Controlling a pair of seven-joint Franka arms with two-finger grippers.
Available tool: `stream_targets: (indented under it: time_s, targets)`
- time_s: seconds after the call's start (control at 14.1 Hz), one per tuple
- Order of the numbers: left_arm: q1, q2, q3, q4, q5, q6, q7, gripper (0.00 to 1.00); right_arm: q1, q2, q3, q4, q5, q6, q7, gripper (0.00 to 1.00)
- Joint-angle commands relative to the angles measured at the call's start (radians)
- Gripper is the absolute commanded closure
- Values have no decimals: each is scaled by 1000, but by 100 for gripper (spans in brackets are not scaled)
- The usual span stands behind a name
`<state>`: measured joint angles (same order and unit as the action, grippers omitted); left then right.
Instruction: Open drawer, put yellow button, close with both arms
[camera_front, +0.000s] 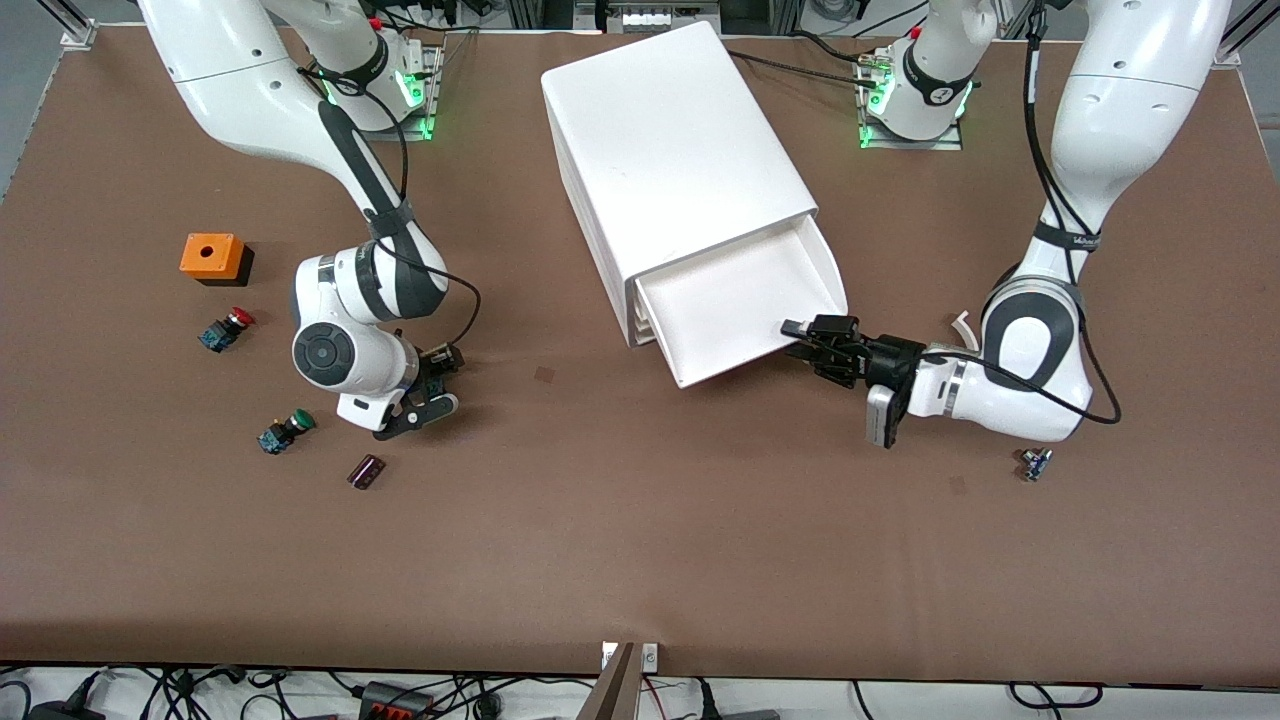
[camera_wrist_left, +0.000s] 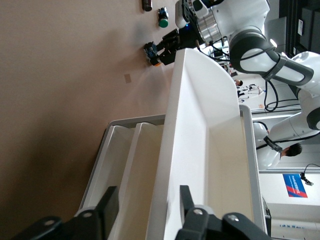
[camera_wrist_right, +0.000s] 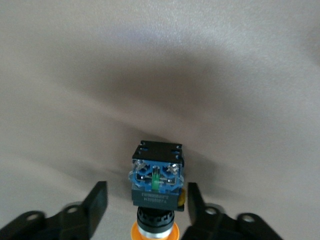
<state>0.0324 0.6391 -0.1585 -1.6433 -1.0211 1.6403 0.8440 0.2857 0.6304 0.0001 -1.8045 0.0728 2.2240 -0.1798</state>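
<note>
The drawer (camera_front: 740, 300), highest of the white cabinet (camera_front: 670, 150), stands pulled out and holds nothing. My left gripper (camera_front: 805, 340) is at the corner of its front lip toward the left arm's end. In the left wrist view it (camera_wrist_left: 146, 202) is open, with the sloped lip (camera_wrist_left: 172, 165) between its fingers. My right gripper (camera_front: 440, 383) is low over the table and open. In the right wrist view it (camera_wrist_right: 145, 200) straddles the yellow button (camera_wrist_right: 156, 180), which lies on the table. One finger (camera_wrist_right: 192, 200) is right against the button's body; the other stands apart from it.
A red-capped button (camera_front: 228, 328), a green-capped button (camera_front: 285, 430), an orange box (camera_front: 212, 258) and a dark cylinder (camera_front: 366, 471) lie near the right arm. A small blue part (camera_front: 1035, 463) lies by the left arm's wrist.
</note>
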Motion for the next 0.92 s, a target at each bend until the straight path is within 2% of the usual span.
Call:
stream_targets:
  time_s: [0.0,0.14,0.28,0.43,0.5,0.64,0.71,0.85]
  targets:
    - [20,-64,1,42,103,-58,-193,0,6,3,-6,-10,-1,13,-7,35]
    - [18,-85,-1,138,249,-143,-383,0,3,3,-6,-13,-1,11,-6,41]
    - [17,-98,-7,256,440,-215,-553,0,1,-3,-6,-12,-1,2,-6,67]
    - [9,-99,-18,360,629,-262,-637,0,9,-21,-6,-3,1,-6,-6,86]
    - [4,-102,-19,400,718,-286,-649,0,9,-38,-5,2,2,-6,-7,87]
    - [-29,-136,-19,421,905,-289,-664,0,9,-67,-3,37,10,-23,-6,89]
    - [-52,-148,-19,428,1011,-289,-665,0,10,-80,-3,80,12,-62,9,90]
    - [-66,-168,-16,498,1099,-289,-660,0,18,-80,-3,215,15,-208,31,93]
